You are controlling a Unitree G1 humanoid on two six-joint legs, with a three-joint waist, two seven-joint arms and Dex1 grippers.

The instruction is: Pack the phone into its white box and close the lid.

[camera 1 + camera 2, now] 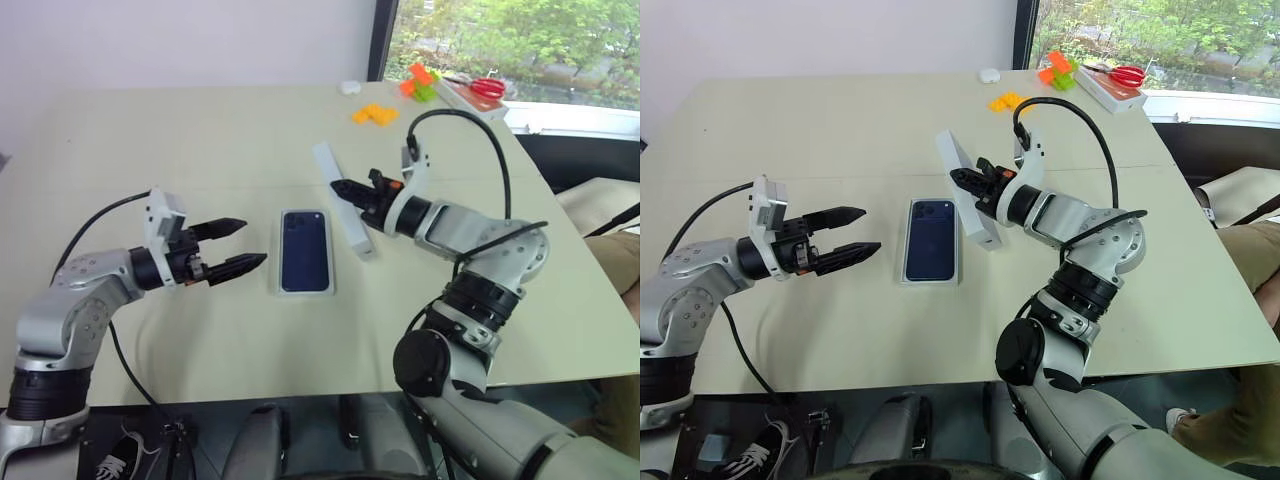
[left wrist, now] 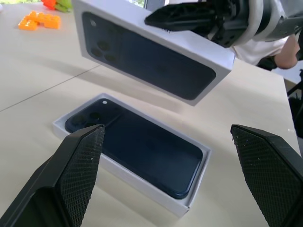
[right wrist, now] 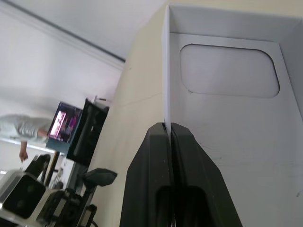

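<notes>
White lid (image 1: 344,203) pinched in right gripper (image 1: 347,190) above phone (image 1: 304,250).

From my seat, the shallow white cardboard lid (image 3: 227,118) runs off the right wrist view's edge. The shallow white cardboard box (image 2: 199,182) shows only its rim, since the slim navy-blue glossy phone (image 2: 142,151) covers its floor. Small orange and green pieces (image 1: 400,95) near the tabletop's far edge are toy building bricks.
</notes>
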